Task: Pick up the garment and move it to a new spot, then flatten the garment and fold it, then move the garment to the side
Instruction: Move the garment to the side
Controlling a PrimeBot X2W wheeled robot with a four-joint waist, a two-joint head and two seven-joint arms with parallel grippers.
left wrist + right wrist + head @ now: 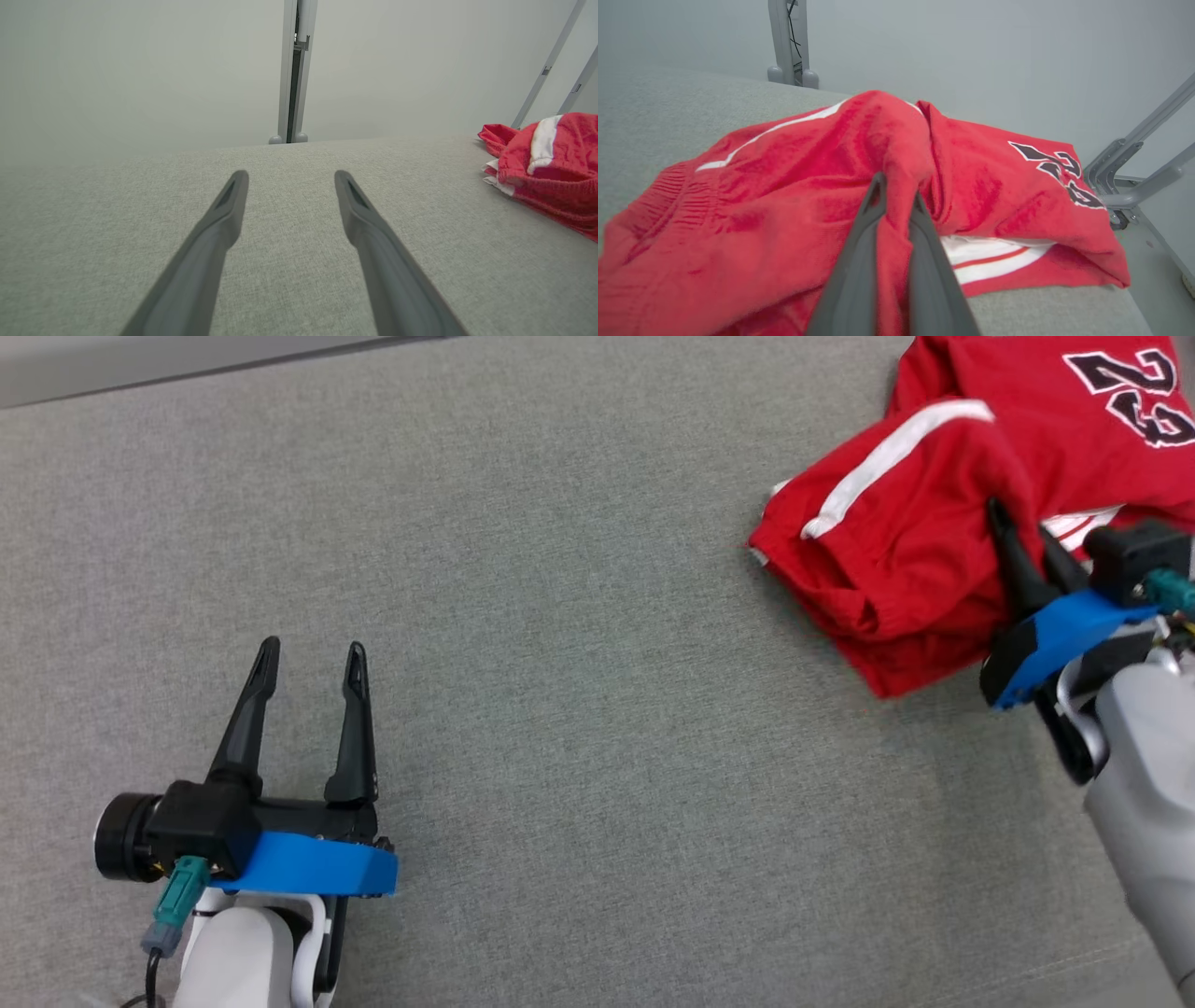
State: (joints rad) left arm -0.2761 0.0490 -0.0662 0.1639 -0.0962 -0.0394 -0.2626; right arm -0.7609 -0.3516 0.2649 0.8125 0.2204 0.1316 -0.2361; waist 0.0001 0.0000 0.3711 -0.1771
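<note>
Currently the grey fabric worktop (pixel 579 616) carries the crumpled red white-striped garment (pixel 896 551) at its right edge; the right hand (pixel 1022 527) pinches a raised fold, the left hand (pixel 313 649) hangs spread, empty. That shallow pinch could slip once lifted

Pale forearms (pixel 233 952) carry blue brackets (pixel 313 868), teal cable plugs (pixel 182 887) and black jaws.

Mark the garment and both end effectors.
garment (pixel 896 569), head view, middle of the red fabric.
left end effector (pixel 313 646), head view, between open fingertips.
right end effector (pixel 899 186), right wrist view, between fingertips pinching garment.
</note>
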